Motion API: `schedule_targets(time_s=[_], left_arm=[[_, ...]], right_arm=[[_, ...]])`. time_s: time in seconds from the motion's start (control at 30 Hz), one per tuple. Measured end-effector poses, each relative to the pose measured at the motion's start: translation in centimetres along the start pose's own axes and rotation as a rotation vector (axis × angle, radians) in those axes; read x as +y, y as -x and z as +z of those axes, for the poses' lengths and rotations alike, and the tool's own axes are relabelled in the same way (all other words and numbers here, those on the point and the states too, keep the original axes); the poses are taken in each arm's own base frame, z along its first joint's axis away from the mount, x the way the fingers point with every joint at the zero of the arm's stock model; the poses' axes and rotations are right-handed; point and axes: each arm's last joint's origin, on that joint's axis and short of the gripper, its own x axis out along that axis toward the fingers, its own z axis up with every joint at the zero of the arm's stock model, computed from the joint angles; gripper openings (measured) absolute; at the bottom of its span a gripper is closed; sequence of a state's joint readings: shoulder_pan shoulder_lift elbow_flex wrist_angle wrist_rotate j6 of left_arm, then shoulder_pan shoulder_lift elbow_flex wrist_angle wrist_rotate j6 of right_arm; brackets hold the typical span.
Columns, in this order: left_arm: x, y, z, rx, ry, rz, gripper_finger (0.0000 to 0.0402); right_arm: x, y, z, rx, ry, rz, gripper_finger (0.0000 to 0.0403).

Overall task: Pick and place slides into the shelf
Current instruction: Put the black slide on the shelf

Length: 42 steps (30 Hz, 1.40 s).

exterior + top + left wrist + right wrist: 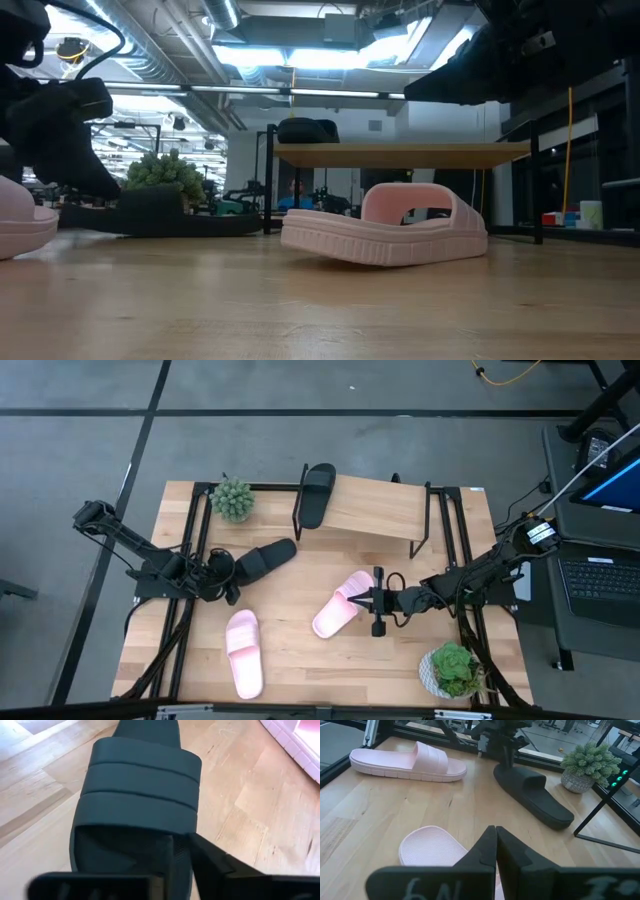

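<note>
Reading no legible writing on any slide; right gripper (377, 601) reaches in high, fingers pressed together above a pink slide (342, 604), resting on the table; left gripper (226, 572) partly closed around a black slide (264, 558); another black slide (318, 493) on the shelf (380, 506).

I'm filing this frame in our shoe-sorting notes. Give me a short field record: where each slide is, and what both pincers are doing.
shelf: rear of table
black slide 1: on the shelf's left end
black slide 2: on table, left pincer closing on its end
pink slide 1: resting on table, below shut right pincer
pink slide 2: flat on table, front left, untouched
slides shelved: one of four
</note>
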State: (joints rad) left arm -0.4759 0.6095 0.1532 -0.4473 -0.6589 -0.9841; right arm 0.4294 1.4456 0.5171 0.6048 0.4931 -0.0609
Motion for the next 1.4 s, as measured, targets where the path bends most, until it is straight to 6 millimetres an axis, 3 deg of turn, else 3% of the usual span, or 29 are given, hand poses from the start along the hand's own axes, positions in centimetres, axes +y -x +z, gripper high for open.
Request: schedule_targets(time_s=[0.1,0.37,0.97,1.4], left_arm=[[-0.03,0.0,0.03,-0.004,0.002,-0.001,0.001],[-0.42,0.02,0.21,0.0,0.076,-0.047,0.0002],[-0.25,0.02,0.45,-0.086,0.277,0.002,0.0106],[-0.59,-0.11,0.04,0.048,0.346,-0.057,0.0127]], right_arm=[[0.0,0.0,0.0,0.0,0.0,0.0,0.0007],[0.0,0.0,0.0,0.0,0.0,0.0,0.0007],[0.0,0.0,-0.01,0.001,0.001,0.0,0.0007],[0.0,0.0,-0.03,0.003,0.001,0.001,0.0007]])
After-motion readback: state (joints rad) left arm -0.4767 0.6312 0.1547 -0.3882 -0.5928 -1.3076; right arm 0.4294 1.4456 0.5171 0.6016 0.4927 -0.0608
